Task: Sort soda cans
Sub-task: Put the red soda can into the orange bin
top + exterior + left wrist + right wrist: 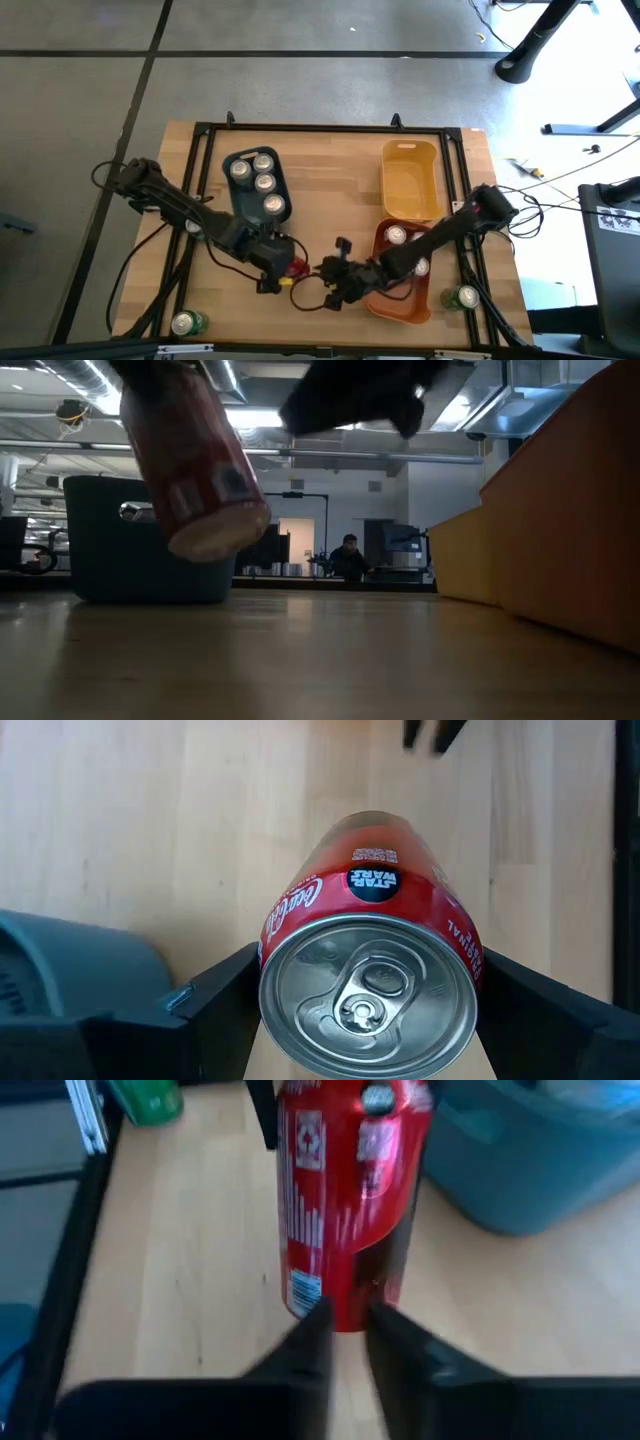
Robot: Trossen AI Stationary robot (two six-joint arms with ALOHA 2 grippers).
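1. Left tool (pixel 282 270) — closed on a red soda can (pixel 372 980); its two dark fingers (pixel 215 1010) press the can's sides just below the silver top, over the bench's (pixel 330 170) front middle.
2. In the low view the red can hangs tilted, its base clear of the bench surface.
3. Right tool (pixel 345 1340) — fingers drawn narrow, almost touching each other, gripping nothing; their tips sit just in front of the red can's lower end.
4. Blue-grey bin (pixel 256 185), left of centre, holds four silver-topped cans (pixel 264 182).
5. Orange bin (pixel 400 285), beneath the right arm, shows three can tops (pixel 396 235); the yellow bin (pixel 409 180) stands behind it.
6. Green cans stand on the bench — one at the front left corner (pixel 187 322), one at the front right (pixel 463 297).
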